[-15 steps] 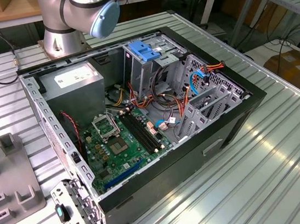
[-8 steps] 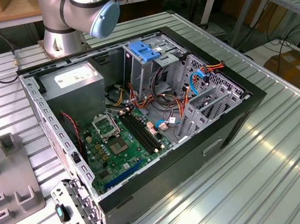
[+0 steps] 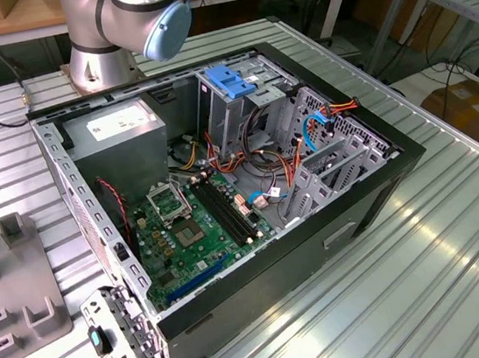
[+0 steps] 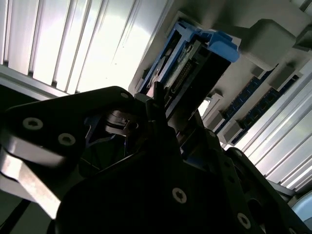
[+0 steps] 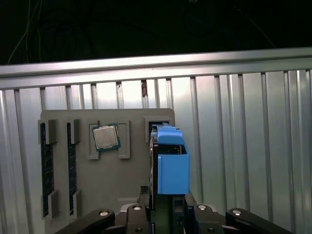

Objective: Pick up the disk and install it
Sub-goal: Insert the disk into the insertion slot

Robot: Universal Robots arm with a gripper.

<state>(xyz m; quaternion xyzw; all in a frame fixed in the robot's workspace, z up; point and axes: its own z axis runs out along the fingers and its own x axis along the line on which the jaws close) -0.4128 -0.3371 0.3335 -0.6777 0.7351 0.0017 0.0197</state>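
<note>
Exterior view, from its left to its right: a grey tray (image 3: 18, 305) lies on the ribbed metal desk (image 3: 429, 278), just beside an open computer case (image 3: 397, 167) lying on its side. Inside the case a grey power supply box (image 3: 118, 129) comes first, with a green circuit board (image 3: 186, 239) nearer the camera. Next is a blue latch piece (image 3: 231, 80) on top of a metal drive cage (image 3: 231, 118), then orange and blue cables (image 3: 316, 125) among more metal brackets. The base of my arm (image 3: 125, 17) stands on the desk behind the case.

First wrist view: I face the grey tray (image 5: 97, 195). Two memory sticks (image 5: 45, 161) sit in their slots, beside them a square processor chip (image 5: 106, 137) in its pocket, and beside that the disk (image 5: 171, 165), edge-on, its bright blue rail towards my camera. My jaws are pinching the disk at its near end, one on each side. I cannot tell whether its far end touches the tray.

Second wrist view: the disk (image 4: 195, 53) sticks out from between my jaws, its blue rail and connector end showing, with the grey tray (image 4: 263, 34) behind it.
</note>
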